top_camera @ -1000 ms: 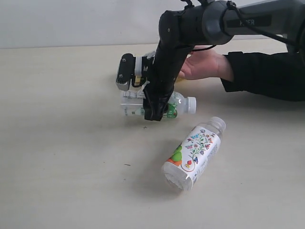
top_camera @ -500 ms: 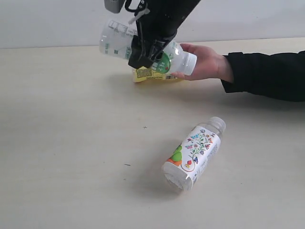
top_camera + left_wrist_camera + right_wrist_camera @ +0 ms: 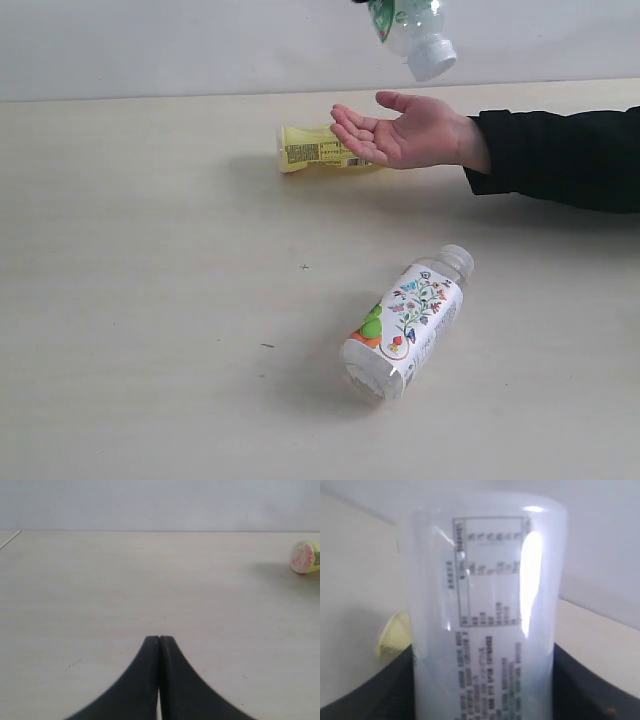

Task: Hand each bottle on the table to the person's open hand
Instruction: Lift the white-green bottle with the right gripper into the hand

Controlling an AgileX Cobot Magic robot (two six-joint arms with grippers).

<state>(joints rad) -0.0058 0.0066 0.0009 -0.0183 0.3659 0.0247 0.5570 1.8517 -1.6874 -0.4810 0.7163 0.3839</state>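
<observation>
The green-white label bottle [image 3: 412, 30] hangs cap down at the top edge of the exterior view, above the person's open hand [image 3: 405, 132]. In the right wrist view this bottle [image 3: 485, 605] fills the frame, with my right gripper [image 3: 482, 652] shut on it, a dark finger on each side. The yellow bottle [image 3: 316, 148] lies on the table [image 3: 150, 260] just behind the hand. The white floral bottle [image 3: 406, 324] lies nearer the front. My left gripper [image 3: 159, 639] is shut and empty over bare table, with the yellow bottle's pinkish base [image 3: 302, 557] far off. The clear crushed bottle is out of view.
The person's black sleeve [image 3: 560, 158] stretches in from the right edge across the table's back. A pale wall [image 3: 150, 45] rises behind the table. A few tiny dark specks [image 3: 267, 346] mark the tabletop.
My right arm has lifted the green-white bottle off the table, up past the hand and mostly out of the top of the exterior view, tilting it cap down. The yellow bottle is uncovered.
</observation>
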